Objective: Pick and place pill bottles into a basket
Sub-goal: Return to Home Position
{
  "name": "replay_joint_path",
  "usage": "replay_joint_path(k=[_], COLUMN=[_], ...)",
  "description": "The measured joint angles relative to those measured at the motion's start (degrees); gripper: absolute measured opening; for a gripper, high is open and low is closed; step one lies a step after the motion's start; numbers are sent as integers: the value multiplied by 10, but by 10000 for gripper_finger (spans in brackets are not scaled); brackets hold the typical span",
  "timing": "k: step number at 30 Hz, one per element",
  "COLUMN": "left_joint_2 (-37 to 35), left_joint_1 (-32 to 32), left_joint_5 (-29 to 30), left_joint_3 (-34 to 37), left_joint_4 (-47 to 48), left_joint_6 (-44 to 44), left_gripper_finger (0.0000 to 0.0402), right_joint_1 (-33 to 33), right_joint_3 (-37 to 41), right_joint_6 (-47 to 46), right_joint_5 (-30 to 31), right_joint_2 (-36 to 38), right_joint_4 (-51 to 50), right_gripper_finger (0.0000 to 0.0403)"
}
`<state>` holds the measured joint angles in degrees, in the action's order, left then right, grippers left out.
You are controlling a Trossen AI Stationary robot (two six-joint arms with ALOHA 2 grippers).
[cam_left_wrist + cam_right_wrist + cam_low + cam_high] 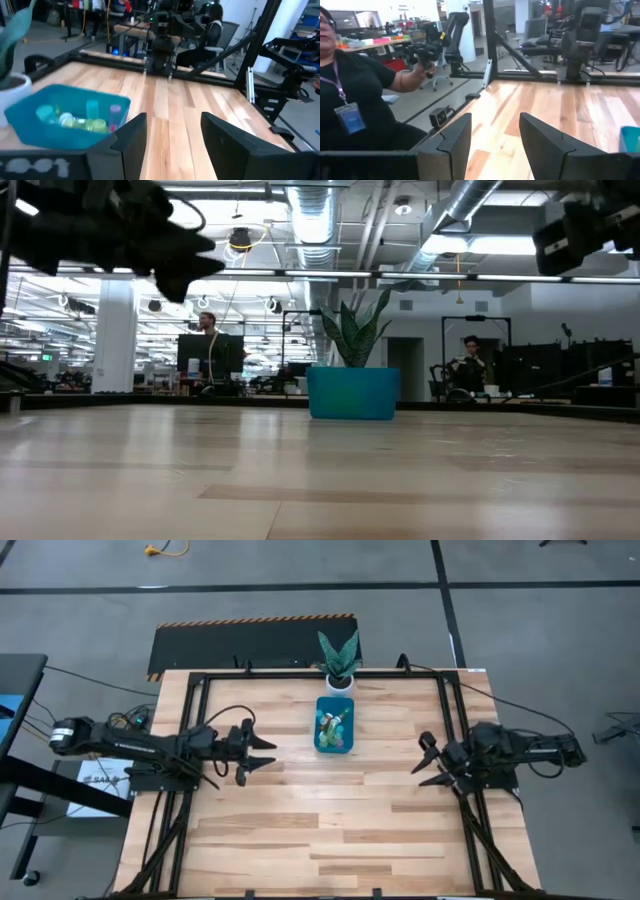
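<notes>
Fingers point(131, 137) are standing apart, gripping nothing, on both dark two-finger grippers above the pale wooden-plank table point(330, 830). The left gripper point(266, 754) is hovering well left of the teal-blue rectangular plastic basket point(319, 730), and the right gripper point(423, 755) well right of it. A white pot with a green plant point(340, 681) is standing just beside the basket's far end. The small translucent coloured pill bottles point(333, 727) are lying inside the basket.

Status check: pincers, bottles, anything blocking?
Left pincer open, empty, left of basket. Right pincer open, empty, at right side. Pill bottles inside basket; none seen outside. Potted plant at basket's far end, not obstructing.
</notes>
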<state>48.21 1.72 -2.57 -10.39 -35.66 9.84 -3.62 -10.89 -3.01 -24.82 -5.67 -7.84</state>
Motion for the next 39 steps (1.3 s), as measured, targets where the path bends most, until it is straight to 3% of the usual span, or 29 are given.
replay_joint_path(k=[7,14,19,24,30,39], left_joint_2=[-41,-183,-295,-385,-473,-479], left_joint_1=[0,0,0,0,0,0], left_joint_5=[2,-2,4,51,64,87], left_joint_3=[45,91,97,97,97,98], left_joint_4=[-36,-34,67,198,287,325], left_joint_6=[10,8,1,0,-3,-37], left_gripper_finger=[175,175,175,175,175,175], right_joint_1=[0,0,0,0,0,0], right_joint_3=[24,19,19,19,53,72], right_joint_6=[-5,-2,26,35,35,31], right_joint_5=[28,8,8,9,11,78], right_joint_2=[45,56,56,56,56,46], right_joint_4=[-15,-7,-20,-51,-8,9], right_gripper_finger=[159,159,159,159,159,159])
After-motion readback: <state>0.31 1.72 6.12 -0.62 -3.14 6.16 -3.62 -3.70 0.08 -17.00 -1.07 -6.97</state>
